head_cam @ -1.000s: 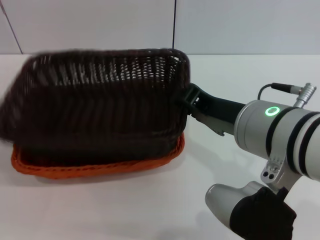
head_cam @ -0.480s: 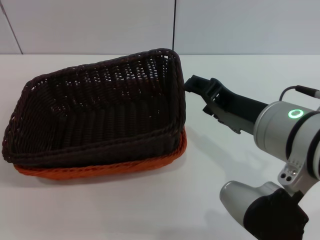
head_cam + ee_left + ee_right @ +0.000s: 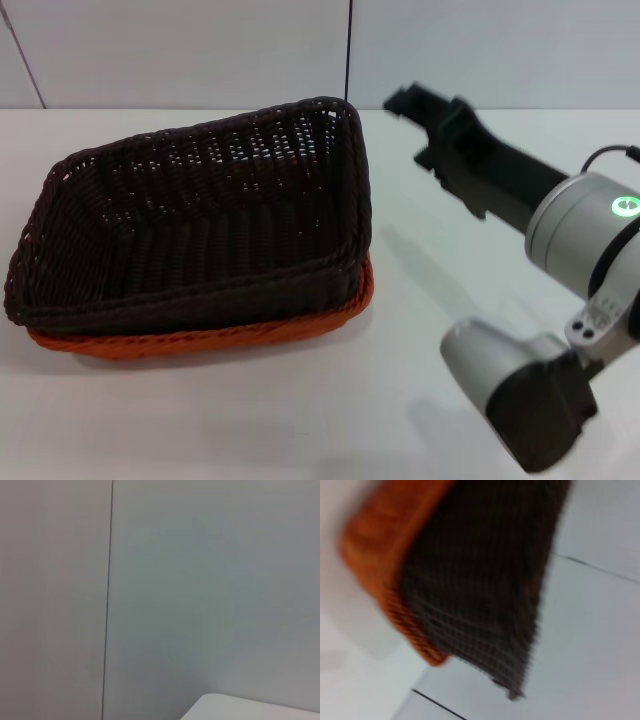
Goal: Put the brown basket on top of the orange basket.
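Backdrop: white bench (image 3: pixel 300 420) running up to a pale panelled wall (image 3: pixel 200 50) with a dark vertical seam in it.

Brown basket: the brown basket (image 3: pixel 190 225) sits on the left half of the bench, nested on top of the orange one, and it's not level. Its far right corner rides high while the near left edge sits low. The dark weave and braided rim are plain to see in the head view, and the inside is bare.

Orange basket: the orange basket (image 3: pixel 200 335) is underneath, flat on the bench. Only a strip of its bright rim peeks out along the near side and round the right corner of the brown one. The right wrist view catches both, the orange basket (image 3: pixel 380 570) pressed right against the dark side of the brown basket (image 3: pixel 485 580), though that picture is smeared.

Right hand: the right hand (image 3: pixel 405 100) is up off the bench, to the right of the baskets and level with their far edge, clear of the brown rim and holding nothing. Its black body points towards the far wall; its fingers are part open.

Left hand: out of sight. Its wrist camera shows only wall and one corner of the bench (image 3: pixel 260 709).
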`<control>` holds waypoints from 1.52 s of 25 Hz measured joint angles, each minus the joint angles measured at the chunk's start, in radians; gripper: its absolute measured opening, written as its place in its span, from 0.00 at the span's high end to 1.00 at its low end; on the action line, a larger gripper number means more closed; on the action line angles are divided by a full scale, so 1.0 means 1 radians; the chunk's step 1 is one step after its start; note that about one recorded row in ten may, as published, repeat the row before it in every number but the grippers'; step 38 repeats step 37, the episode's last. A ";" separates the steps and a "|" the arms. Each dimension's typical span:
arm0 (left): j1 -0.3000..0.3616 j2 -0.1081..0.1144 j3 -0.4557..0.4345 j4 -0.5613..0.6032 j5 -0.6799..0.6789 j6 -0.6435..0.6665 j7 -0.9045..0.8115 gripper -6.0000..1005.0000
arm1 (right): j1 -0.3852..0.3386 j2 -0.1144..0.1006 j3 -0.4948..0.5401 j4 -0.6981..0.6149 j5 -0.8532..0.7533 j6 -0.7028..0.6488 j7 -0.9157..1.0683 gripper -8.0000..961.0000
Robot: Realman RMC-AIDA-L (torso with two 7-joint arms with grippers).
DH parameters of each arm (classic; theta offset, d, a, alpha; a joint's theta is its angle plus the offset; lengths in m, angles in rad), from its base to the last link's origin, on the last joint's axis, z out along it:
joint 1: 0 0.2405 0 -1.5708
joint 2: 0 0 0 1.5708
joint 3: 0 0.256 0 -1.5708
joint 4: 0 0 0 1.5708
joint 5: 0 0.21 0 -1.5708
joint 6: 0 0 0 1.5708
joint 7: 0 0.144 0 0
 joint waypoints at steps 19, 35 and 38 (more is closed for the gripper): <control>-0.002 -0.002 0.008 -0.012 0.008 0.039 -0.008 0.21 | -0.020 0.005 0.468 0.517 -0.331 -1.071 1.610 0.31; -0.006 -0.004 0.009 -0.012 0.008 0.040 -0.009 0.21 | 0.317 0.007 0.596 1.706 0.597 -2.183 1.679 0.31; -0.006 -0.005 0.009 -0.012 0.008 0.043 -0.009 0.21 | 0.319 0.006 0.596 1.722 0.651 -2.171 1.708 0.31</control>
